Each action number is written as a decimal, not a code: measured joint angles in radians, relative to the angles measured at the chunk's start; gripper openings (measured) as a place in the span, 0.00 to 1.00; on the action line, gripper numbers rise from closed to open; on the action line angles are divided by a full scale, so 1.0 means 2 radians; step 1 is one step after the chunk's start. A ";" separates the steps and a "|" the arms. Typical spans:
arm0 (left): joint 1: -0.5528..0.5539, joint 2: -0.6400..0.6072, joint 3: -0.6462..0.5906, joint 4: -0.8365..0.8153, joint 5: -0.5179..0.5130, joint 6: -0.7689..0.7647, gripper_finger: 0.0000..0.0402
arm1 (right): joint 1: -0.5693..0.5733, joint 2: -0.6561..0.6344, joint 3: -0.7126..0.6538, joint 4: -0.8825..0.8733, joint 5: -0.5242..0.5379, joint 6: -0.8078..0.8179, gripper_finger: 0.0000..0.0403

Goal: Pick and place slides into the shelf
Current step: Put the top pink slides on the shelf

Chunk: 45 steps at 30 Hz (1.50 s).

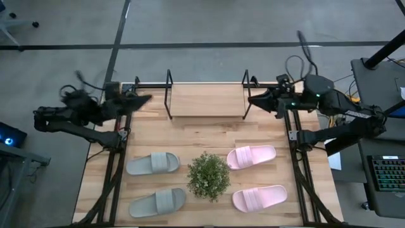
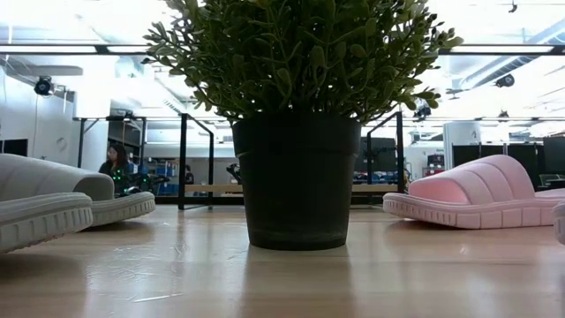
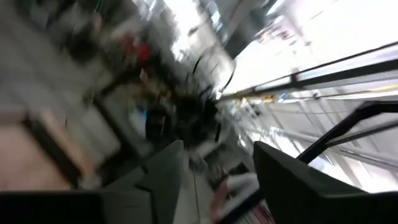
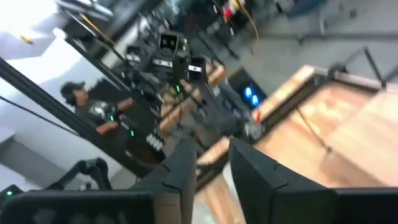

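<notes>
Two grey slides (image 1: 152,163) (image 1: 157,201) lie sole-down on the table's left half, and two pale pink slides (image 1: 252,156) (image 1: 259,197) on its right half. In the low view a grey slide (image 2: 44,203) and a pink slide (image 2: 477,199) flank the plant. The shelf (image 1: 205,100) stands at the far edge, its wooden board bare between black rails. My left gripper (image 1: 147,99) (image 3: 214,168) hovers open above the far-left corner, left of the shelf. My right gripper (image 1: 251,98) (image 4: 211,155) hovers by the shelf's right rail, open by a narrow gap.
A bushy green plant in a black pot (image 1: 208,176) (image 2: 296,190) stands between the grey and pink slides. Bare wood (image 1: 209,133) lies between the shelf and the slides. A person (image 2: 115,163) (image 4: 93,112) is in the room beyond the table.
</notes>
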 joint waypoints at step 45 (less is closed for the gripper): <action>-0.018 0.023 -0.017 0.074 0.153 -0.144 0.60 | 0.049 0.098 0.014 -0.077 -0.074 0.116 0.41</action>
